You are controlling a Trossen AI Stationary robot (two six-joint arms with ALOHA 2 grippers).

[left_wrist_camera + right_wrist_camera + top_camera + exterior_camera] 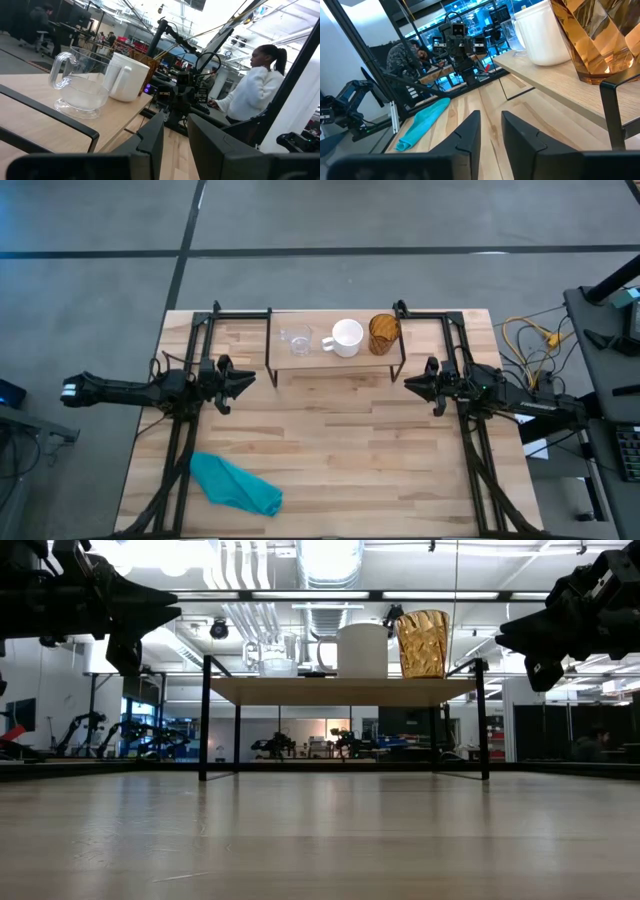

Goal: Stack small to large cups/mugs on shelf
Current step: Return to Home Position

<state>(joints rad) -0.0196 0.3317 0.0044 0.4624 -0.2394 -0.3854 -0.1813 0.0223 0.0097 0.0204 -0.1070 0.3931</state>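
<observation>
The shelf stands at the table's far side. Its light board carries three vessels in a row, each on its base. The small clear glass cup is on the left, the white mug in the middle and the amber patterned cup on the right. My left gripper hovers off the shelf's left end and my right gripper off its right end. Both are raised above the table, point toward each other and touch nothing. Each shows a narrow gap between its fingers.
A crumpled teal cloth lies near the table's near left corner. Bare wooden tabletop lies between the arms and in front of the shelf. Black frame rails run along both sides. A person in white stands beyond the table.
</observation>
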